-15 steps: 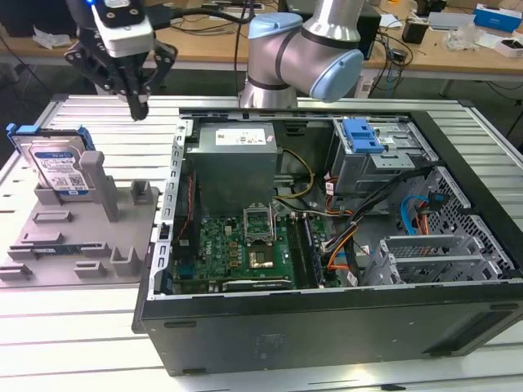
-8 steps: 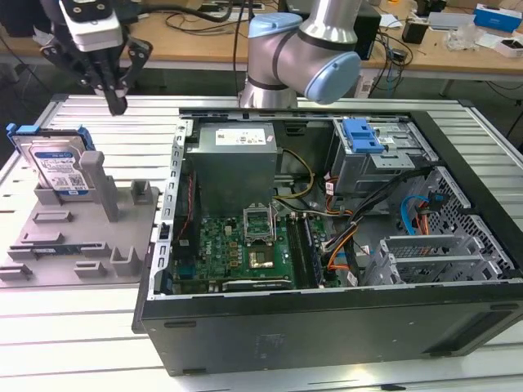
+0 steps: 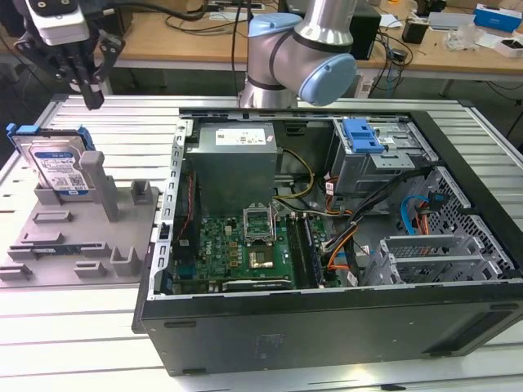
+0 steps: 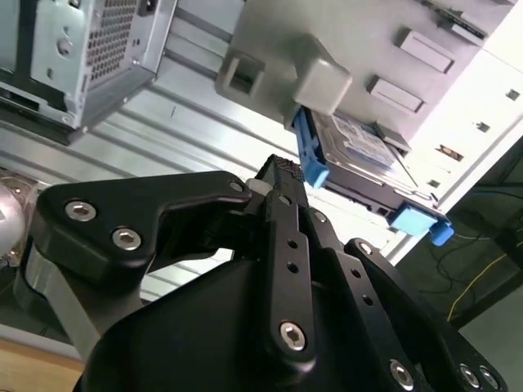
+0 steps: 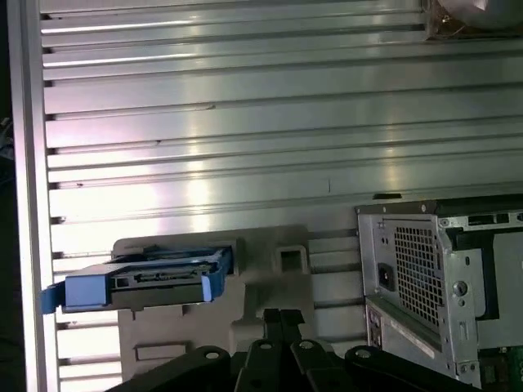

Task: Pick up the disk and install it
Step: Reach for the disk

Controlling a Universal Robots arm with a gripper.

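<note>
The disk (image 3: 57,163), a silver drive with a white-and-blue label in a blue bracket, stands on edge in a slot of the grey holder plate (image 3: 73,245) at the exterior view's left. My gripper (image 3: 94,100) hangs above and a little behind it, apart from it, fingers shut together with nothing between them. In the first wrist view the disk (image 5: 155,278) appears edge-on beyond the shut fingertips (image 5: 282,317). In the second wrist view the disk (image 4: 359,151) sits past the gripper (image 4: 279,170), behind a grey post of the holder.
An open computer case (image 3: 327,327) lies on the slotted aluminium table (image 3: 106,122), to the right of the holder in the exterior view. Inside are a power supply (image 3: 233,163), a motherboard (image 3: 237,249), cables and a drive cage with a blue latch (image 3: 362,135).
</note>
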